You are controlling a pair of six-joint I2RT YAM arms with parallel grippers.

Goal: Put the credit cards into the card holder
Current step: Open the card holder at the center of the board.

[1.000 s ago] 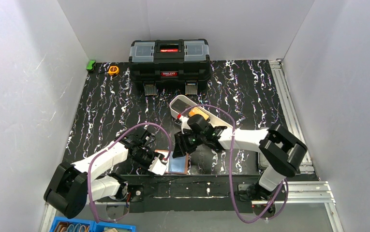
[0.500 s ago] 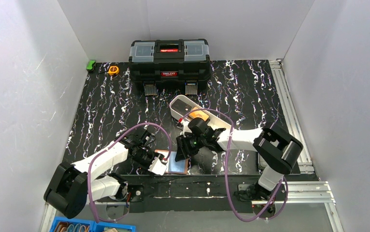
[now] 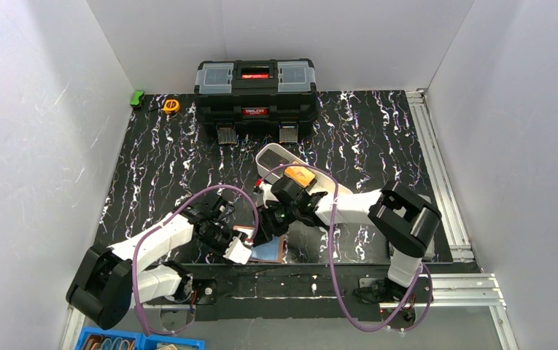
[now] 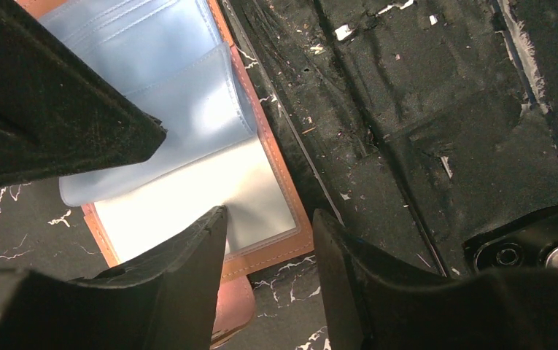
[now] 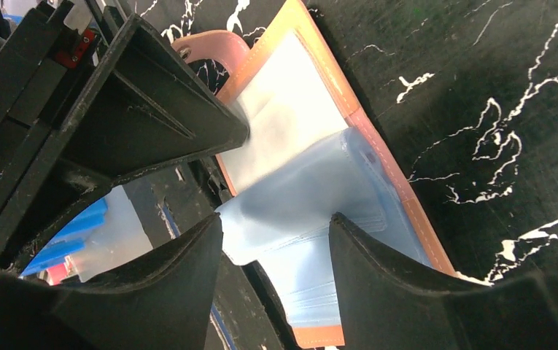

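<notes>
The tan-pink card holder [image 3: 274,251] lies open near the table's front edge, with pale blue plastic sleeves inside [image 4: 181,80] [image 5: 334,189]. My left gripper [image 3: 238,249] [image 4: 268,222] is open. One finger rests on the holder's clear inner pocket and the other is past its edge. My right gripper [image 3: 263,230] [image 5: 276,227] is open above the holder, with a raised blue sleeve flap between its fingers. A yellow-orange credit card [image 3: 300,175] lies in the white tray [image 3: 272,157]. No pale blue-grey card shows.
A black toolbox [image 3: 254,89] stands at the back centre. A yellow tape measure [image 3: 171,106] and a green object [image 3: 137,98] sit at the back left. Blue bins [image 3: 130,341] are below the front edge, and a metal rail [image 3: 436,160] runs along the right.
My right gripper has moved left and nearer, down over the open holder, uncovering more of the orange card in the tray. The left arm has stayed in place.
</notes>
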